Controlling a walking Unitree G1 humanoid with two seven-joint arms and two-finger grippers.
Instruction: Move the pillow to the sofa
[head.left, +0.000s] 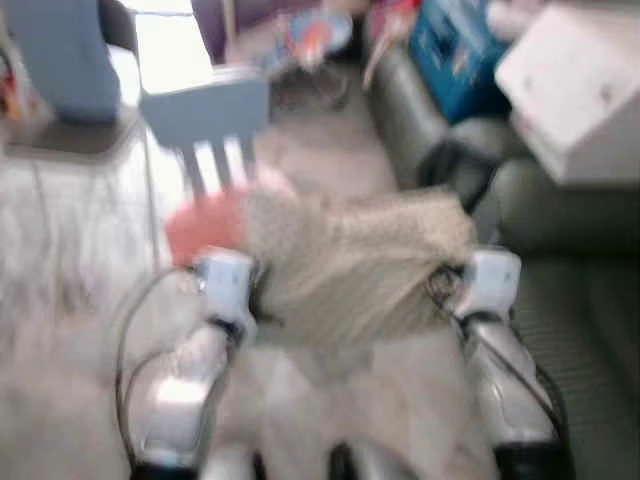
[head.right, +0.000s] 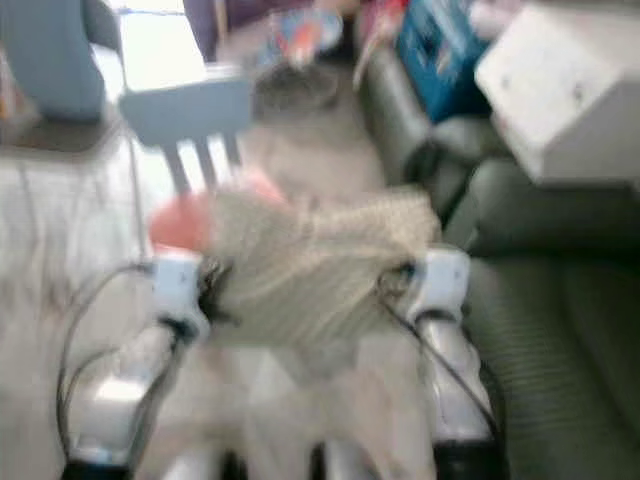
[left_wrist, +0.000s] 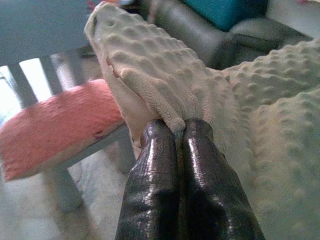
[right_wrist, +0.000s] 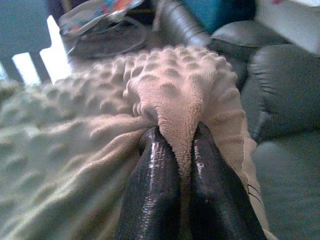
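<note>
Head views blurred. A beige, bumpy-textured plush pillow (head.left: 350, 265) hangs in the air between the two silver arms, at the centre of the view, above the pale floor (head.left: 60, 300).

Left gripper (left_wrist: 179, 126) sits at the pillow's 9 o'clock edge; its jaws are pressed together on a fold of the fabric. Right gripper (right_wrist: 176, 134) sits at the 3 o'clock edge, jaws narrow, pinching a ridge of the plush between them.

Behind the pillow, at 10 o'clock, stands a pale blue slatted wooden chair (head.left: 205, 110) with a coral-pink seat cushion (head.left: 200, 228); the pillow's left corner overlaps the cushion in the head view.

A dark grey-green leather sofa (head.left: 570, 300) runs from 1 to 4 o'clock, near the right arm. On it at 1 o'clock lie a blue box (head.left: 455, 50) and a white box (head.left: 575, 85).
</note>
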